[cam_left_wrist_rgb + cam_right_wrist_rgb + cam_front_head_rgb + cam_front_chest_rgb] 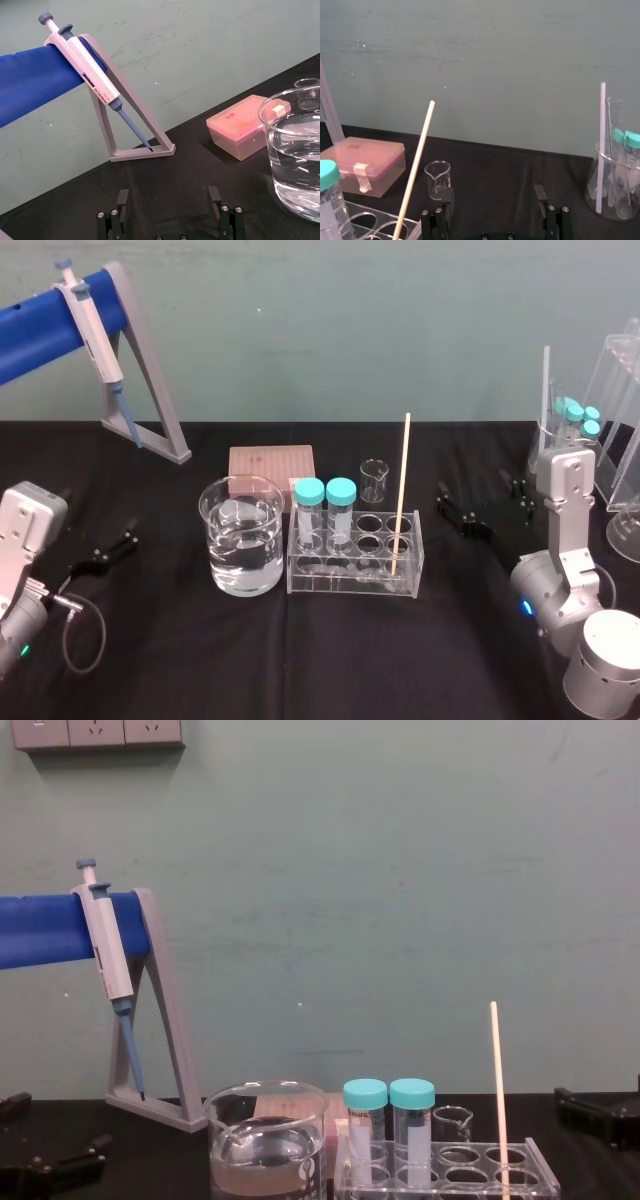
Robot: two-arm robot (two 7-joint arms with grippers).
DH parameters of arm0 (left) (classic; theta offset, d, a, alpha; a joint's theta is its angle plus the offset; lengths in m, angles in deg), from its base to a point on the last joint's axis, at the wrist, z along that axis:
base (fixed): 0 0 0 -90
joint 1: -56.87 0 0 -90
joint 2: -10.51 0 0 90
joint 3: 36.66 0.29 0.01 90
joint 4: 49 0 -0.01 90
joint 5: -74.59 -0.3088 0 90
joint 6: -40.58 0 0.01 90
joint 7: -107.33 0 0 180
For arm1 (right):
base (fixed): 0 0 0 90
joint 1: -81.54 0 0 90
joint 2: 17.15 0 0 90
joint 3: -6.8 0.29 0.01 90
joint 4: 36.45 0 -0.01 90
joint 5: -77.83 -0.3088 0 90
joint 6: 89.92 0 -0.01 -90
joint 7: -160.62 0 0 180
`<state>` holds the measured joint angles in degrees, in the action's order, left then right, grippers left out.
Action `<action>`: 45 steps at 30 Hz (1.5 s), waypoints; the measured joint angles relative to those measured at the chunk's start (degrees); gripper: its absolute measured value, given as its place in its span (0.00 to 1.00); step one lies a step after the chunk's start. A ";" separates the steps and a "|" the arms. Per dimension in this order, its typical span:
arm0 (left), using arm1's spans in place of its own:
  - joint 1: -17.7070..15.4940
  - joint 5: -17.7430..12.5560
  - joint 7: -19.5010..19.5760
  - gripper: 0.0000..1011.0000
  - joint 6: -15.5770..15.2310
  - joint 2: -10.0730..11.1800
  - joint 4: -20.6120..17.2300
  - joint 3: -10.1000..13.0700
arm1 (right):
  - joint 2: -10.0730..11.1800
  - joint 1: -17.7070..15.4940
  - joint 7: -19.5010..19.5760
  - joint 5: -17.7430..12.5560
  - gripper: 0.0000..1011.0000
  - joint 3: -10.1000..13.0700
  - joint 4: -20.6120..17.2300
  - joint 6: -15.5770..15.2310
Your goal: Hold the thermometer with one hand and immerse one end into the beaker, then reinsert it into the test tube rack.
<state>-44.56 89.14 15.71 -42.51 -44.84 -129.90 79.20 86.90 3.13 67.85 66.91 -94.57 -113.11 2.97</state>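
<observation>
The thermometer (402, 490) is a thin cream rod standing upright in a right-hand hole of the clear test tube rack (355, 580), free of any grip. Two teal-capped tubes (325, 502) stand at the rack's left end. The wide glass beaker (242, 535), holding water, sits just left of the rack. My right gripper (481, 498) hovers open to the right of the rack, apart from the thermometer (415, 170), its fingers (449, 197) holding nothing. My left gripper (105, 552) rests open at the table's left, away from the beaker (295, 150).
A grey stand (150, 390) with a blue bar holds a pipette (95, 320) at the back left. A pink tip box (272, 468) and a tiny beaker (373, 480) sit behind the rack. Glassware with tubes (575, 430) stands at the far right.
</observation>
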 joint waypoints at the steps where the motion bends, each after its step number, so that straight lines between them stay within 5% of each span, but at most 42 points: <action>1: 0.00 0.00 0.00 0.99 0.00 0.00 0.00 0.00 | -0.09 -0.01 -0.02 0.08 0.99 0.11 0.18 -0.07; 45: 0.00 0.00 0.00 0.99 0.00 0.00 0.00 0.00 | 0.05 0.03 -0.13 -0.03 0.99 -0.04 -0.07 0.02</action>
<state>-44.56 89.14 15.71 -42.51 -44.84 -129.91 79.20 86.94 3.16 67.72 66.88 -94.61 -113.18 2.99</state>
